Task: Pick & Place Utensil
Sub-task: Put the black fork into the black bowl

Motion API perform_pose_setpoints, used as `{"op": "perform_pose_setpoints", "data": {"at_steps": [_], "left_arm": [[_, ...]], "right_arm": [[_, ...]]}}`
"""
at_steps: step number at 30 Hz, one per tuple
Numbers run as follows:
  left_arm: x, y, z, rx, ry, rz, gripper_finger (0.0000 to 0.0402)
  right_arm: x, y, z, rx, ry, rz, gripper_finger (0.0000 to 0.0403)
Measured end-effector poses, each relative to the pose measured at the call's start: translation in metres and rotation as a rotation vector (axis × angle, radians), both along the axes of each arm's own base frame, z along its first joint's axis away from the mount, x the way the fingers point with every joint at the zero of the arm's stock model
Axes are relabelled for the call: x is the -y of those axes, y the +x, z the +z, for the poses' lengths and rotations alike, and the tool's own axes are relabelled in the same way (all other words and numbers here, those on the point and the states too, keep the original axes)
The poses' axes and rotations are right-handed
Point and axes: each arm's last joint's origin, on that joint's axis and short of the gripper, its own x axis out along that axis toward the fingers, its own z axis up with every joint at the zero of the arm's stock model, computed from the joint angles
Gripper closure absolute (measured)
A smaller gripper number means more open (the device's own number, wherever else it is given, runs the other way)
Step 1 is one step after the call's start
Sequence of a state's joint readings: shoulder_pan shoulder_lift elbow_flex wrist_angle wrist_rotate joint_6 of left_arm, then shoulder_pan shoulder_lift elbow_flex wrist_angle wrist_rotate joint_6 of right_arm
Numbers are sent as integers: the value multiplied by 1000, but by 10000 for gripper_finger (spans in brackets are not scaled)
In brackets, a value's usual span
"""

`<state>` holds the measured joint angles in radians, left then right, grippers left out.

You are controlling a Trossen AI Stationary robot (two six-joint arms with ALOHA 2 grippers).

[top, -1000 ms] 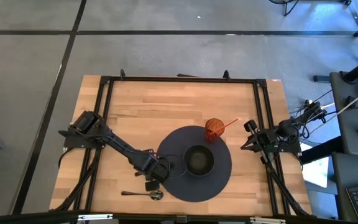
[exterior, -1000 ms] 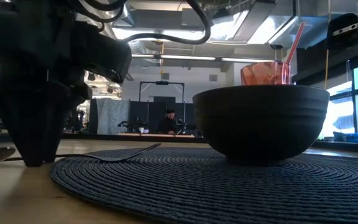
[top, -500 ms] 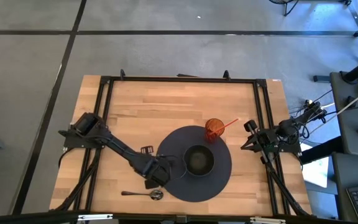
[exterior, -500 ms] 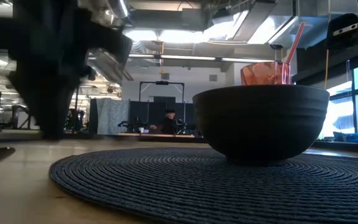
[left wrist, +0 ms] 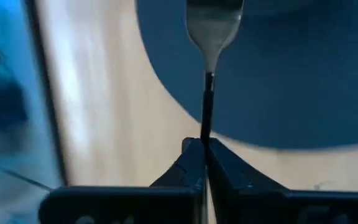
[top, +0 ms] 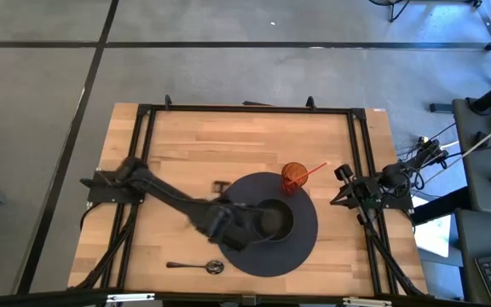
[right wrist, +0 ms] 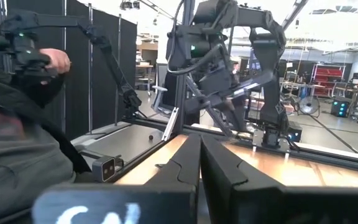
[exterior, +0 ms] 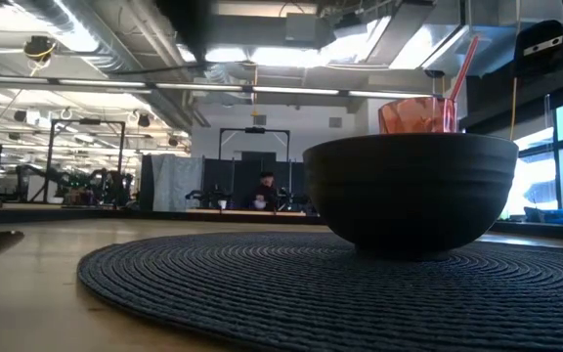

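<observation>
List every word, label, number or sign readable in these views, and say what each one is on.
None can be read.
Right claw: pale marks on its housing at the bottom of the right wrist view, too blurred to read.
Left claw: faint marks on its housing, also blurred.
Bowl, cup, fork, placemat: no lettering visible.

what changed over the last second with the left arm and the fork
The left claw closed on the fork, lifted it off the mat and swung toward the bowl. Unchanged: the spoon on the table, the cup with its straw, and the right claw, shut and parked at the table's right edge.
</observation>
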<state>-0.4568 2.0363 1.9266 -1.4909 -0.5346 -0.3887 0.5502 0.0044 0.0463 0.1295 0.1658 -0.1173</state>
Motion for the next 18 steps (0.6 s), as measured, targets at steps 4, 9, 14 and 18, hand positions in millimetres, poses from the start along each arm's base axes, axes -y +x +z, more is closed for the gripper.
{"op": "perform_pose_setpoints", "data": {"at_steps": [4, 9, 14, 18], "left_arm": [[-4, 40, -6, -68, 165, -157, 398], [-3, 79, -33, -190, 287, -357, 398], [-1, 86, -46, -296, 497, -517, 398], [2, 88, -47, -301, 517, -553, 398]], "right_arm": [[0, 0, 0, 0, 0, 0, 389], [0, 0, -1, -5, -3, 0, 389], [0, 1, -4, -36, -21, 0, 389], [-1, 1, -5, -50, -23, 2, 389]]}}
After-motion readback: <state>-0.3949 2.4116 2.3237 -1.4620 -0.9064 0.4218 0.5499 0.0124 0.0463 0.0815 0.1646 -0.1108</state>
